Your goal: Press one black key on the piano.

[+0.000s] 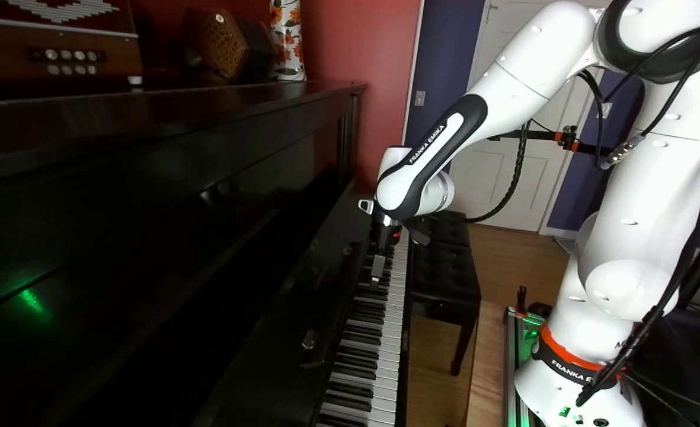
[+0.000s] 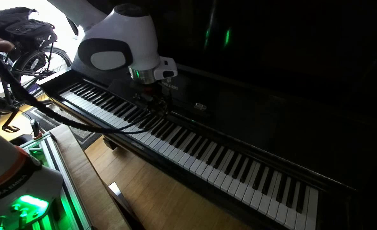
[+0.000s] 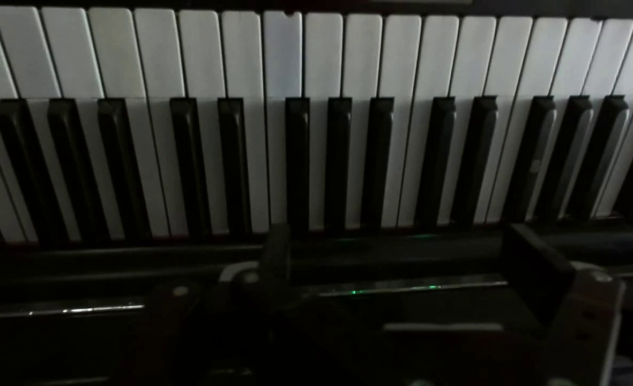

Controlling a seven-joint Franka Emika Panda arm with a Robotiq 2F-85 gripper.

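The gripper (image 3: pixel 398 241) — its fingers (image 3: pixel 538 271) spread wide — is over the rear of the keyboard (image 3: pixel 316 123) (touching or not, I cannot tell) of the black piano (image 1: pixel 189 249), which stands beside the padded bench (image 1: pixel 444 267).

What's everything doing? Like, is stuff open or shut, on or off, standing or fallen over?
Piano: open
Black keys: uncovered, none looks pressed in the wrist view
Hand: open, holding nothing
Base light: on, green
Door: looks shut
Bench: standing
Bicycle: upright
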